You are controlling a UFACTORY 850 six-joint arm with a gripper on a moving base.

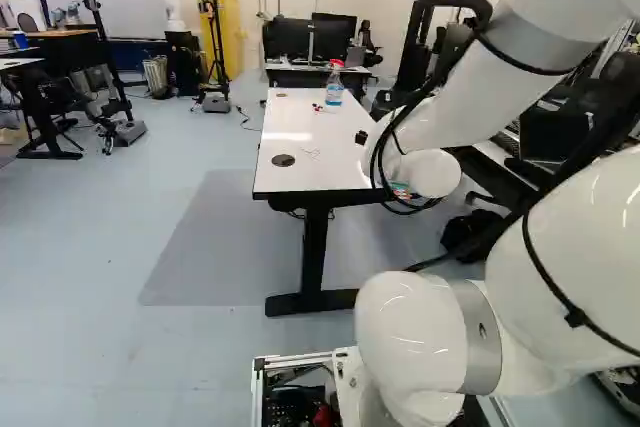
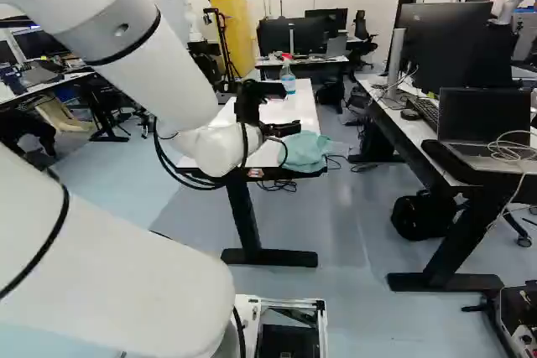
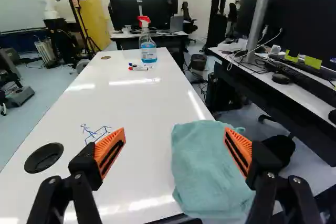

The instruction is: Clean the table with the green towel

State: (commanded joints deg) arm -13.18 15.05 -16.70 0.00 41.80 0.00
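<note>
Green towel (image 3: 207, 166) crumpled at the near end of the white table (image 3: 134, 95), part of it over the edge. Gripper (image 2: 289, 109) open, orange pads (image 3: 111, 150) well apart, nothing gripped; towel shows between the fingers and partly behind one of them in the wrist view. Can't tell if they touch it. Black round desk grommet (image 3: 44, 157) on the tabletop, past the opposite finger. Blue line drawing (image 3: 95, 132) on the white surface, just ahead of that finger. Further along, markers (image 3: 139, 67), then clear spray bottle (image 3: 148, 43) with red and white trigger head, upright, blue liquid inside. Beyond the table, a desk (image 3: 160, 36) with black monitors (image 3: 126, 13); yellow cabinet (image 3: 94, 14) near the wall.
</note>
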